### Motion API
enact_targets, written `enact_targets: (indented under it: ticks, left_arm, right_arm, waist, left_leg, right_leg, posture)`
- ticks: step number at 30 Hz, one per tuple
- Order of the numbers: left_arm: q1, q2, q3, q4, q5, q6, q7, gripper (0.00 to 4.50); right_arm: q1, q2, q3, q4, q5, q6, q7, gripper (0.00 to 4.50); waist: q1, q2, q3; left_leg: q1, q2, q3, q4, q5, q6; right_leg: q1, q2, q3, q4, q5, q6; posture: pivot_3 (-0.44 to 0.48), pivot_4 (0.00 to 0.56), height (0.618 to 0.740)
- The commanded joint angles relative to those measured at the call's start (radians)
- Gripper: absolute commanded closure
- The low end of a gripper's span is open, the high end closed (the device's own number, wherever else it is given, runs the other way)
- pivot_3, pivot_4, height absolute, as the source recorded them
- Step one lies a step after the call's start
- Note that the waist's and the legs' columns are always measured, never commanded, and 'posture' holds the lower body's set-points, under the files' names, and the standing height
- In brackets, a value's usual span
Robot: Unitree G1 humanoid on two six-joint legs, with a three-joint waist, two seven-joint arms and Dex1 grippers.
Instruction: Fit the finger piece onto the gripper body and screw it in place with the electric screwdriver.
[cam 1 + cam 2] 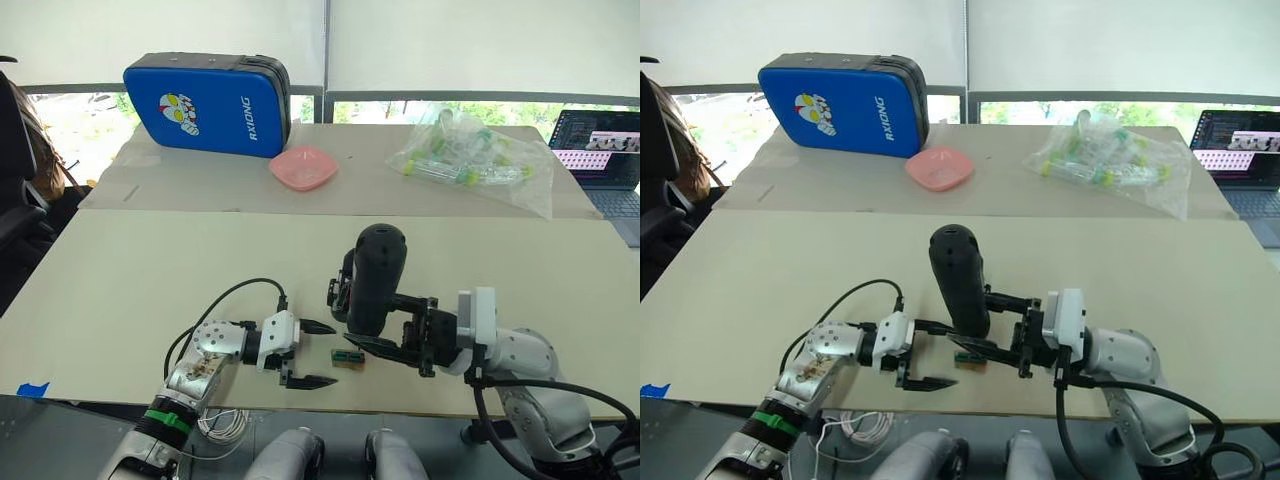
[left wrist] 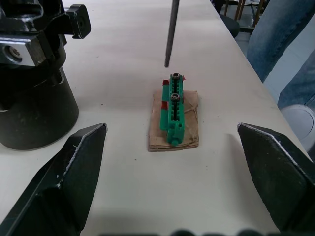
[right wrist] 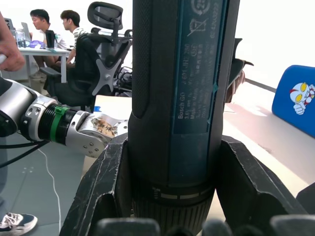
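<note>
Near the front edge of the beige table, the right gripper clamps the thick black electric screwdriver upright, its thin bit hovering over the screws in a small green-topped brown block. At nine o'clock, the left gripper waits spread, empty. Judging by this, screws are already in place; fastening is underway.

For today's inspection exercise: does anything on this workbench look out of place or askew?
Nothing looks spilled or damaged. The right claw holds the electric screwdriver upright, its bit poised just above the small green screw block, which lies flat on its brown base. The left claw waits open beside it.
</note>
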State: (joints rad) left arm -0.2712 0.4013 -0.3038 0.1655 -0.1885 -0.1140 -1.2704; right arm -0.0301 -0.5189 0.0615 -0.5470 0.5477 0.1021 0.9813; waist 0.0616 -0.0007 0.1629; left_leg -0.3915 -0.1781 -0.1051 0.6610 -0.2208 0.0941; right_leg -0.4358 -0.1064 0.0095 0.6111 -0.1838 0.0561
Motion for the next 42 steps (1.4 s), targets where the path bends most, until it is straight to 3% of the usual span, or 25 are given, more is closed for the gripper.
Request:
enact_targets:
  ticks: [1,42]
  left_arm:
    - [0.016,-0.023,-0.07,0.025,0.032,0.005,-0.006,0.0]
    - [0.026,-0.01,-0.077,-0.004,0.033,0.043,0.014,0.0]
  right_arm:
    - [-0.009,-0.005,-0.023,-0.066,0.052,0.001,-0.008,2.55]
    - [0.007,-0.022,-0.012,-0.041,0.015,-0.02,-0.005,2.55]
  waist:
    - [0.002,0.0,0.0]
    - [0.003,0.0,0.0]
  left_leg:
    - [0.0,0.0,0.0,0.0,0.0,0.0]
    - [0.0,0.0,0.001,0.0,-0.001,0.001]
  right_leg:
    - [0.0,0.0,0.0,0.0,0.0,0.0]
    - [0.0,0.0,0.001,0.0,-0.001,0.001]
  posture:
    - [0.0,0.15,0.74]
    - [0.0,0.15,0.74]
